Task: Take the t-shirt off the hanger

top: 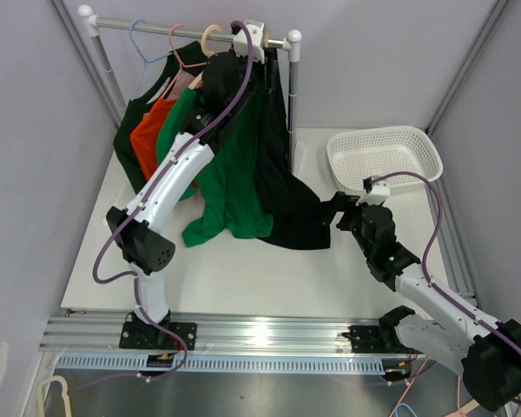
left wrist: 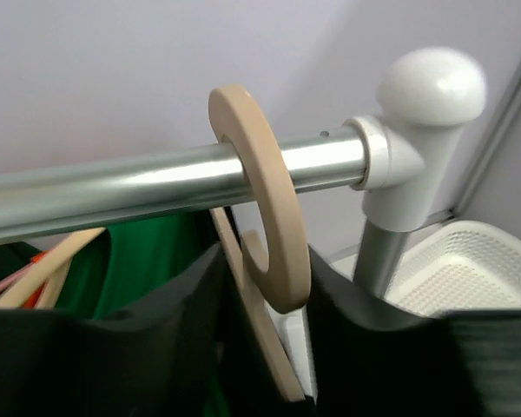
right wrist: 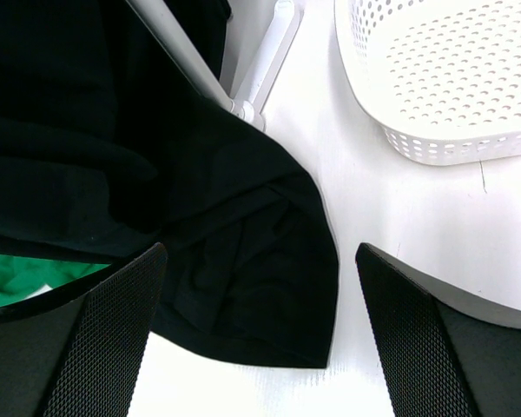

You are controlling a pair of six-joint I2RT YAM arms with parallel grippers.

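A black t-shirt point(top: 276, 165) hangs from a wooden hanger point(top: 211, 38) at the right end of the rack's rod point(top: 152, 26), and its hem lies bunched on the table point(right wrist: 243, 252). My left gripper point(top: 219, 74) is up at the rod. In the left wrist view its dark fingers point(left wrist: 156, 339) are closing on both sides of the hanger's hook and neck point(left wrist: 265, 191), just under the rod point(left wrist: 113, 187). My right gripper point(top: 335, 208) is low over the table, open, its pads point(right wrist: 113, 321) on either side of the shirt's hem corner without touching it.
Green point(top: 230, 174), orange point(top: 148, 130) and dark green point(top: 130, 139) shirts hang left of the black one on blue, pink and wooden hangers. A white perforated basket point(top: 417, 137) stands at the back right, also in the right wrist view point(right wrist: 434, 152). The rack's post point(top: 293, 87) stands beside the black shirt.
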